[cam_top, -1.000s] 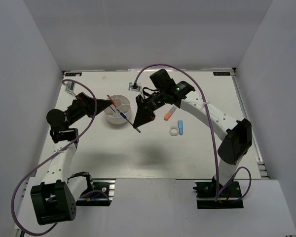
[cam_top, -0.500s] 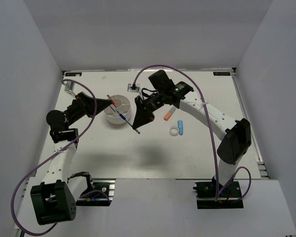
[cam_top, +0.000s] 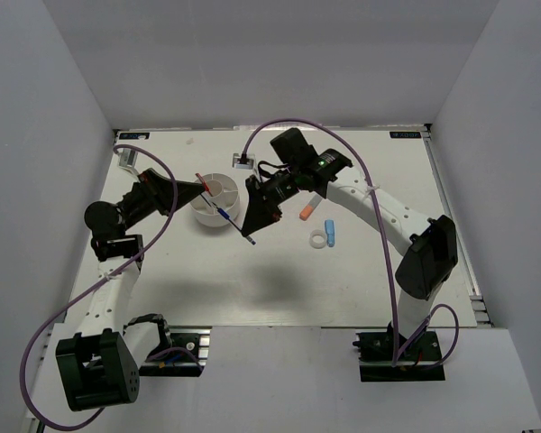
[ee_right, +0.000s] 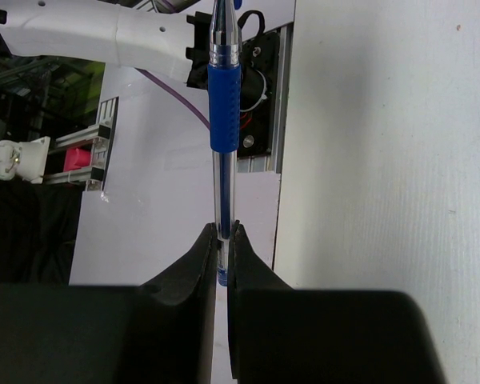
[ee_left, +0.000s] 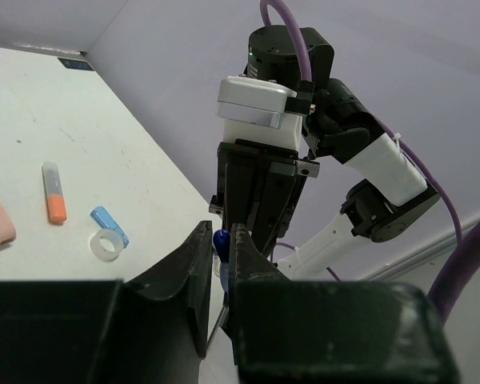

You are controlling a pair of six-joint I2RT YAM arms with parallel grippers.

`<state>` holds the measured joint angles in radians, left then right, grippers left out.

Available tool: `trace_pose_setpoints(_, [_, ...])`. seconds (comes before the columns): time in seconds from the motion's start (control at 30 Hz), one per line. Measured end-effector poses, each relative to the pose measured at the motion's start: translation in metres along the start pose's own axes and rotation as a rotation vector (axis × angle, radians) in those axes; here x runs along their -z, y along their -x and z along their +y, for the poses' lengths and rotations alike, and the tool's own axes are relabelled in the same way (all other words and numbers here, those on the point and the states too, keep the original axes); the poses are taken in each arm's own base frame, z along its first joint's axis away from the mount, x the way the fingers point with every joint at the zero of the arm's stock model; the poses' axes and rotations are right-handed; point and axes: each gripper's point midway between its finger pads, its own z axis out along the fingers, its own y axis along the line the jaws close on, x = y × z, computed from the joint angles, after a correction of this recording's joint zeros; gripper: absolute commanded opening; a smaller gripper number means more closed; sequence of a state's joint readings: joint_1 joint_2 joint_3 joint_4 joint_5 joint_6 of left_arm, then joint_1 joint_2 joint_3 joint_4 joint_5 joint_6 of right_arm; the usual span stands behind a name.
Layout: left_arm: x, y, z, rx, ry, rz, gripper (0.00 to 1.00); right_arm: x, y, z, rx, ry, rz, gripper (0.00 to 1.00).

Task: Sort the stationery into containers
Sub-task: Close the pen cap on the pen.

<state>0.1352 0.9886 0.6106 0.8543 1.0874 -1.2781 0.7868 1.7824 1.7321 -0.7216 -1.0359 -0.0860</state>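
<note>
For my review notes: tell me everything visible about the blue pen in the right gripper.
The blue pen is a slim ballpoint with a clear plastic barrel, a blue rubbery grip sleeve and a silvery metal cone at the writing end. The right gripper is shut on the clear barrel near its back end, and the pen runs crosswise to the fingers, tip toward the left gripper. The left gripper also holds it, at the writing end. From above, the gripper sits just right of the round white tub.

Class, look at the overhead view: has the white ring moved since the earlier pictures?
No. The white ring lies in the same spot beside the light-blue eraser, which has not shifted either.
</note>
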Motion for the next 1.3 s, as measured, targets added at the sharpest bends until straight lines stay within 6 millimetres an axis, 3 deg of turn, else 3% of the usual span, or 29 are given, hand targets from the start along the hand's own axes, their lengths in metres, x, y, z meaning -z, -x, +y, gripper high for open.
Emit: trace_pose_setpoints(1.3, [-0.0001,-0.0043,-0.0071,0.000,-0.023,0.023,0.00,-0.0028,-0.0016,-0.0008,0.026,0.011,0.009,0.00])
